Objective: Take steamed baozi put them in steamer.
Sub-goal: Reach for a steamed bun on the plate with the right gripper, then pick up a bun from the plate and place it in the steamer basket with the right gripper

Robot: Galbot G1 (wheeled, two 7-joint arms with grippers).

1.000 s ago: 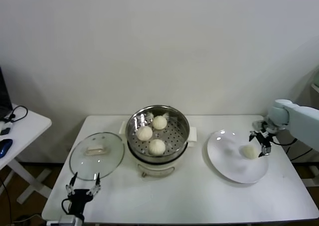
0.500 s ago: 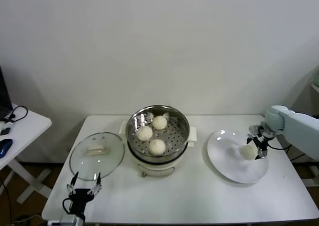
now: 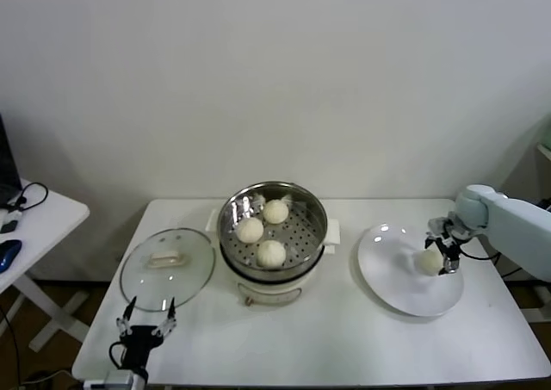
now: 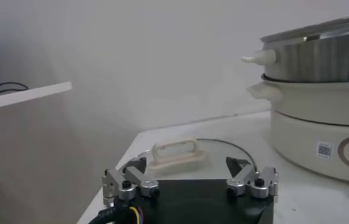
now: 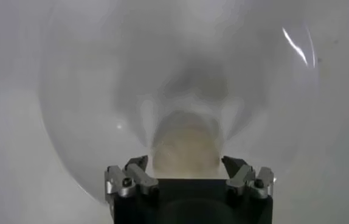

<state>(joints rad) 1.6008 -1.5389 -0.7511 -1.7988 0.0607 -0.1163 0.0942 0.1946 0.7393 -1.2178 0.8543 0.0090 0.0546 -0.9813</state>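
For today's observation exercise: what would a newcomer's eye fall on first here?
The shiny steamer at the table's centre, holding three baozi. Then the right gripper on the right, its fingers either side of the last baozi on the white plate.

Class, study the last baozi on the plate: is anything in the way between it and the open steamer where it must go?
Nothing visible. The last baozi lies on the plate, with the right gripper around it. Bare table separates plate and steamer, and the glass lid lies on the steamer's far side.
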